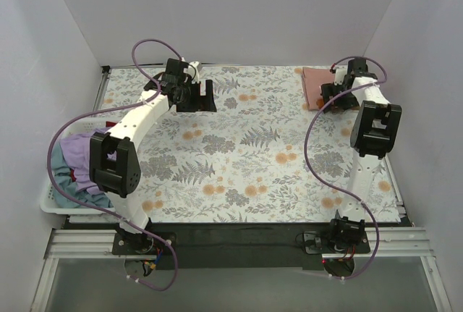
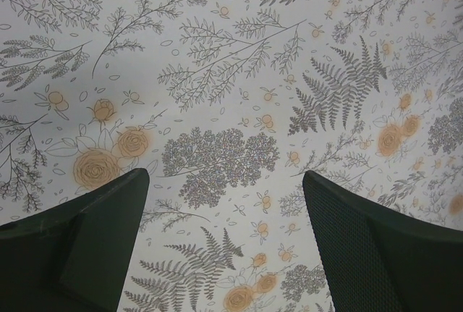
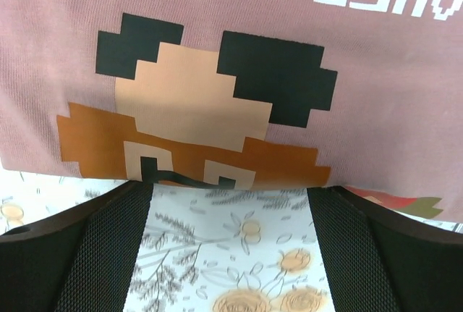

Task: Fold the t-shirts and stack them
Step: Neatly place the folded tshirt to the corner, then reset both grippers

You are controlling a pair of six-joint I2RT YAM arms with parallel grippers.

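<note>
A folded salmon-pink t-shirt (image 1: 314,85) lies at the table's far right. In the right wrist view the pink t-shirt (image 3: 217,51) shows a pixel print, its folded edge just ahead of the fingertips. My right gripper (image 1: 330,99) (image 3: 230,254) is open and empty, low over the table at that edge. Lavender-purple (image 1: 79,154) and teal-blue (image 1: 66,182) t-shirts lie crumpled in the basket at left. My left gripper (image 1: 197,102) (image 2: 226,254) is open and empty above the bare flowered tablecloth at the far middle-left.
A white plastic basket (image 1: 51,207) sits off the table's left edge beside the left arm. The flowered tablecloth (image 1: 246,160) covers the table. White walls enclose the back and sides. Purple cables loop from both arms.
</note>
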